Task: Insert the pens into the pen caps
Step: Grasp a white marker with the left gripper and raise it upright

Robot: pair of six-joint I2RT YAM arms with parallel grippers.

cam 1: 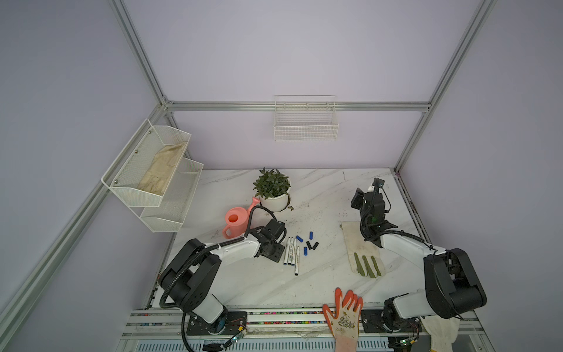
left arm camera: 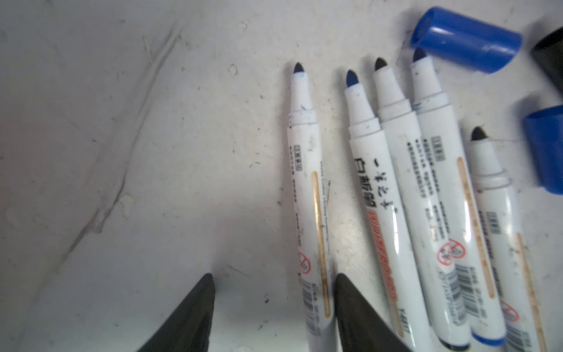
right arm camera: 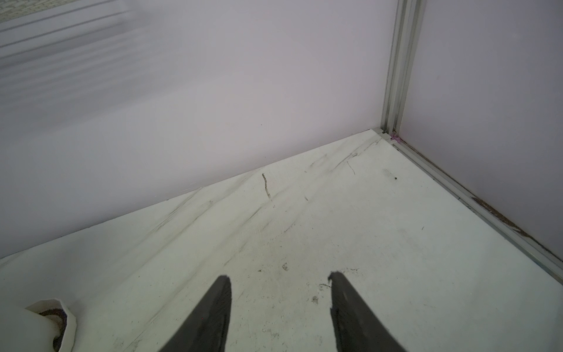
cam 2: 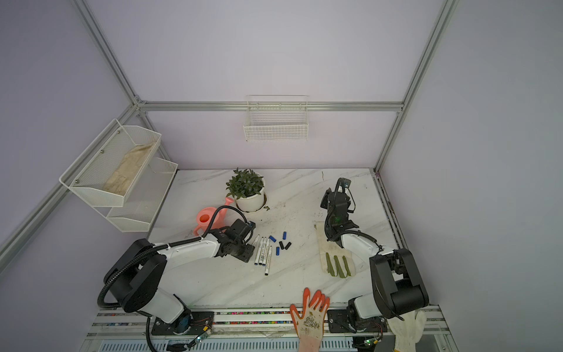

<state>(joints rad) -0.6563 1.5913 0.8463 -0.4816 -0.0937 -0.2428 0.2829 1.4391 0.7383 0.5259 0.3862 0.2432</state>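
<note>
Pens, five slim white plastic markers point(cam 1: 292, 251), are lying side by side mid-table, uncapped. The black left gripper point(left arm camera: 274, 277) is standing with fingers apart, the outermost pen point(left arm camera: 307, 198) sitting unclamped in the gap against one finger. Stubby blue and black plastic caps point(cam 1: 307, 242) are lying just beside the pen tips. The right gripper point(right arm camera: 278, 275) is hovering, jaws parted and holding nothing, over the white marbled tabletop point(right arm camera: 396, 243), well apart.

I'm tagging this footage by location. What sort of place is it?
Probably a robot lab cell dressed as a gardening bench: an aluminium frame with lilac panels encloses the marble-look table, two robot arms stand at its front edge, and a potted plant, pink watering can and gardening glove sit on it.
</note>
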